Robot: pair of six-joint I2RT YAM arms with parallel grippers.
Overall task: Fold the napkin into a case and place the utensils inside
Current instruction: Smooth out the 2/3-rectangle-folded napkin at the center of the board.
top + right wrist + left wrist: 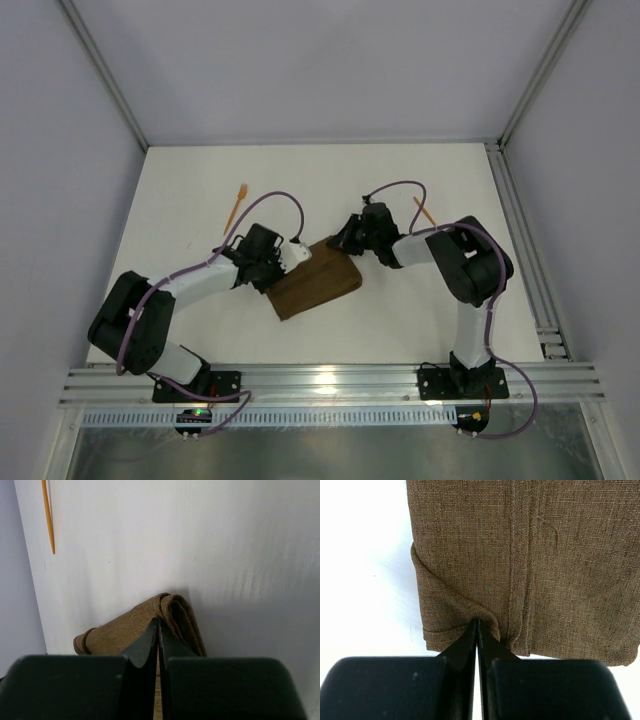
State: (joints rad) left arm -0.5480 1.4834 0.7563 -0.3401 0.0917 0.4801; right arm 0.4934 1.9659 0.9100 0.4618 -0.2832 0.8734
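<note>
1. Folded napkin (315, 280) at centre of surface (200, 170), between the arms.
2. Closed left fingers (462, 647) pinch its puckered edge.
3. Closed right fingers (142, 645) grip the opposite corner.
4. Orange fork (236, 205) beyond on the left, second utensil (424, 211) on the right.

Setting: robotics lab test cell. Flat white tabletop (190, 190) enclosed by plain pale grey panel walls (320, 60); ribbed silver aluminium mounting rail (330, 382) carrying two black-and-white robot arms (195, 280).
</note>
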